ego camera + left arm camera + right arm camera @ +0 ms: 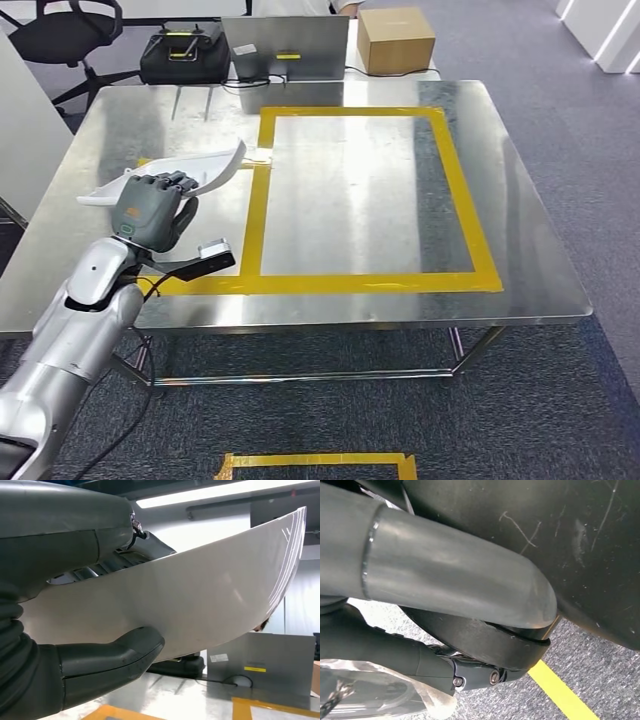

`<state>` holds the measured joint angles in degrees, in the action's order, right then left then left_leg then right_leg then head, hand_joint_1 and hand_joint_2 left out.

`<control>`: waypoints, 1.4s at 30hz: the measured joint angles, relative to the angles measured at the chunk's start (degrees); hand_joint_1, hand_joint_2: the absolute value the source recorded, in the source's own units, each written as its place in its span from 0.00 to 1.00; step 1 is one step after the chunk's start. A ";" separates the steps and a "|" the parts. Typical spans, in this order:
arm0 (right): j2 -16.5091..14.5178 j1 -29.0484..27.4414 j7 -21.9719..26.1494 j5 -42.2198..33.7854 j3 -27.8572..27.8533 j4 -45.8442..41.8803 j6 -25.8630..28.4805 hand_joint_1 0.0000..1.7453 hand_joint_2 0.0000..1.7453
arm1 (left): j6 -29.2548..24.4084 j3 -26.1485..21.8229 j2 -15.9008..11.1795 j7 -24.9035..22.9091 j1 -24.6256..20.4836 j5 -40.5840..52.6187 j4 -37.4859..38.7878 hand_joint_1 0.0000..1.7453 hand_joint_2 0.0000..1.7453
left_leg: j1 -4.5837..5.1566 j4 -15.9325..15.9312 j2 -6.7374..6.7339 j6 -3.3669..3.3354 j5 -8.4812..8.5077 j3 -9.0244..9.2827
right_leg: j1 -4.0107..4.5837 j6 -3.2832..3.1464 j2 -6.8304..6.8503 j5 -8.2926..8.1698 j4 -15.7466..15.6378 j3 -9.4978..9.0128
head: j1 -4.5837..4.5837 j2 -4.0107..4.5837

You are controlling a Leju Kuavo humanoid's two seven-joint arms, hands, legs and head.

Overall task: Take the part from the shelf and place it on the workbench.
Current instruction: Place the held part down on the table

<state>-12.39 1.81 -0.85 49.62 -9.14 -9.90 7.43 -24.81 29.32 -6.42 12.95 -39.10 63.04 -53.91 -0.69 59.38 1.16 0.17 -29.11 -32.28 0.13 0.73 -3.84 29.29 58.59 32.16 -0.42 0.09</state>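
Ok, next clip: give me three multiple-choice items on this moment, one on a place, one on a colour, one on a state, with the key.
1. Where is the white part?
A. over the table's left side, outside the tape rectangle
B. inside the tape rectangle
C. on the floor

2. What colour is the tape on the table?
A. red
B. yellow
C. blue

3. What is the left robot hand doing?
A. hanging with nothing in it
B. pressing flat on the table
C. holding the part

Key: 1 A, the head view shows the part left of the tape outline. 2 B, the rectangle's border is yellow. 3 C, the left wrist view shows the thumb under the part and the fingers over it.
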 joint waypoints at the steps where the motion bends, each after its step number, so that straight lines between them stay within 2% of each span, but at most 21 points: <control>1: 0.01 0.00 0.01 0.03 0.00 0.00 -0.05 0.00 0.00 | -0.12 0.00 -0.15 -0.28 -0.05 0.12 0.04 1.00 1.00 | 0.00 0.00 0.00 0.00 0.00 0.00 | 0.00 0.00 0.00 0.00 0.00 0.00 | 0.00 0.00; 8: 0.08 -0.06 0.48 0.35 0.00 0.00 -0.17 0.00 0.00 | -1.68 -0.35 -1.51 -1.36 -1.03 0.70 2.03 1.00 1.00 | 0.00 0.00 0.00 0.00 0.00 0.00 | 0.00 0.00 -0.01 -0.01 0.00 0.02 | 0.01 0.00; 17: 0.09 -0.06 0.52 0.35 0.00 0.00 -0.17 0.00 0.00 | -1.84 -0.40 -1.58 -1.37 -1.06 0.70 2.19 1.00 1.00 | 0.00 -0.01 0.00 0.00 0.00 0.00 | 0.00 0.00 -0.01 -0.01 0.00 0.02 | 0.01 0.00; 21: 0.09 -0.06 0.52 0.35 0.00 0.00 -0.17 0.00 0.00 | -2.03 -0.48 -1.68 -1.37 -1.08 0.70 2.36 0.00 1.00 | 0.00 -0.01 0.00 0.00 0.00 0.00 | 0.00 0.00 0.00 -0.01 0.01 0.02 | 0.01 0.00; 25: 0.11 -0.06 0.52 0.35 0.00 0.00 -0.17 0.00 0.00 | -2.46 -0.71 -1.92 -1.40 -1.09 0.74 2.91 0.00 1.00 | 0.00 -0.02 0.00 0.00 0.00 0.00 | 0.00 0.00 0.00 0.00 0.01 0.03 | 0.00 0.00; 29: 0.17 -0.05 0.39 0.37 -0.01 0.00 -0.17 0.00 0.00 | -3.94 -1.40 -2.08 -2.41 -1.31 1.71 4.25 0.00 0.00 | 0.00 -0.06 0.00 0.00 0.00 -0.02 | 0.00 -0.01 0.00 0.01 0.01 0.06 | 0.00 0.00; 38: 0.20 -0.03 -0.05 0.66 -0.02 0.00 -0.14 0.00 0.00 | -5.68 -2.18 -1.72 -1.35 -1.47 1.14 5.89 0.00 0.00 | 0.03 -0.09 0.01 -0.01 0.00 -0.04 | -0.04 -0.01 0.00 0.01 -0.01 0.12 | 0.00 0.00; 42: 0.20 -0.05 -0.14 0.76 -0.02 0.00 0.12 0.00 0.00 | -5.99 -2.59 -1.40 0.25 0.37 -1.47 2.97 0.00 0.00 | 0.20 -0.01 0.03 -0.06 -0.04 -0.04 | -0.22 0.03 0.00 0.00 -0.04 0.11 | 0.02 0.00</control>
<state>-12.20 1.77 -0.98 50.38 -9.16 -9.90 7.55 -30.80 26.73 -7.82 13.20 -38.74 61.57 -50.94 -0.49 59.37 1.19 0.11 -29.15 -32.32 -0.09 0.76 -3.84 29.30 58.55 32.27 -0.40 0.09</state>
